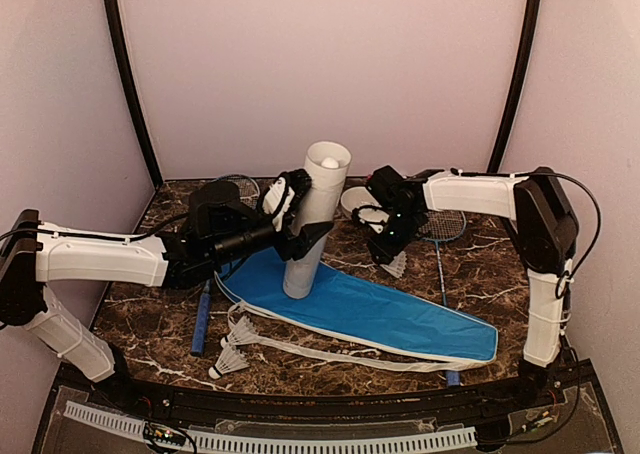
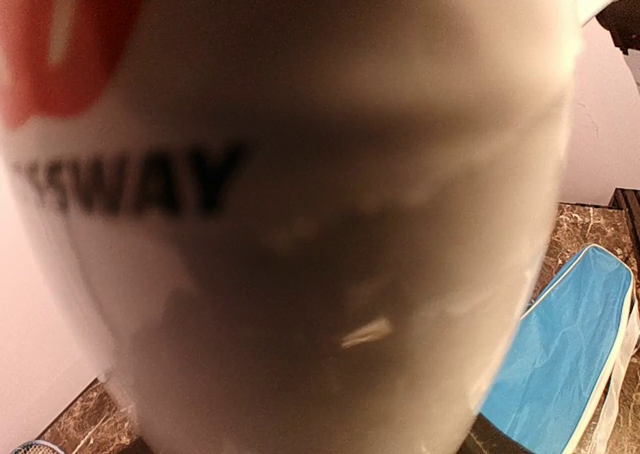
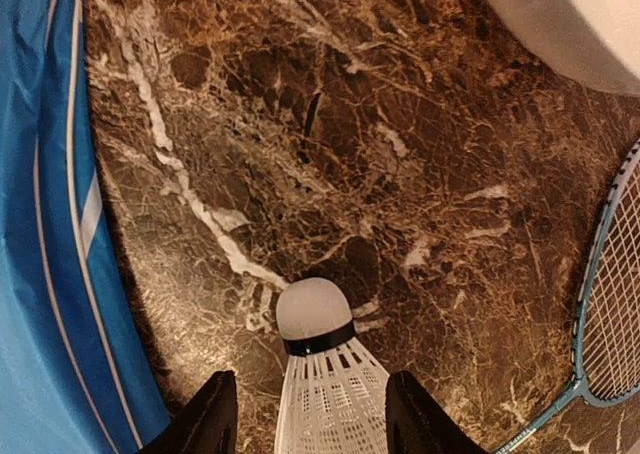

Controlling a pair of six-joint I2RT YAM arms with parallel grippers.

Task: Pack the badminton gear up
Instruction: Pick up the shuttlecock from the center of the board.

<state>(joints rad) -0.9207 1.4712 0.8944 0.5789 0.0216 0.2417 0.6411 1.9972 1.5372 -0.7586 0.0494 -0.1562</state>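
Left arm: reaches in low from the left, forearm close to level, wrist rolled. The left gripper (image 1: 292,196) is clamped across the upper part of the white tube (image 1: 305,254). The tube leans, with its foot on the left part of the blue racket cover (image 1: 380,314) and its open mouth upward. A shuttlecock in the mouth (image 1: 329,162) is visible. In the left wrist view the tube wall fills the frame, blurred, with dark lettering.

Right arm: upper link rises at the right edge, elbow bent high, forearm running left, wrist turned down over the marble table (image 1: 480,264). The right gripper (image 1: 390,252) points downward with its fingers (image 3: 210,419) either side of a held-position shuttlecock (image 3: 320,374), cork away from the camera. A gap shows on one side and the skirt's wider part is out of frame, so grasp cannot be confirmed.

Other items: two loose shuttlecocks (image 1: 235,346) lie near the cover's near-left edge. The right racket (image 1: 447,224) lies beside the white bowl (image 1: 358,202). The left racket (image 1: 200,319) lies under the left arm.
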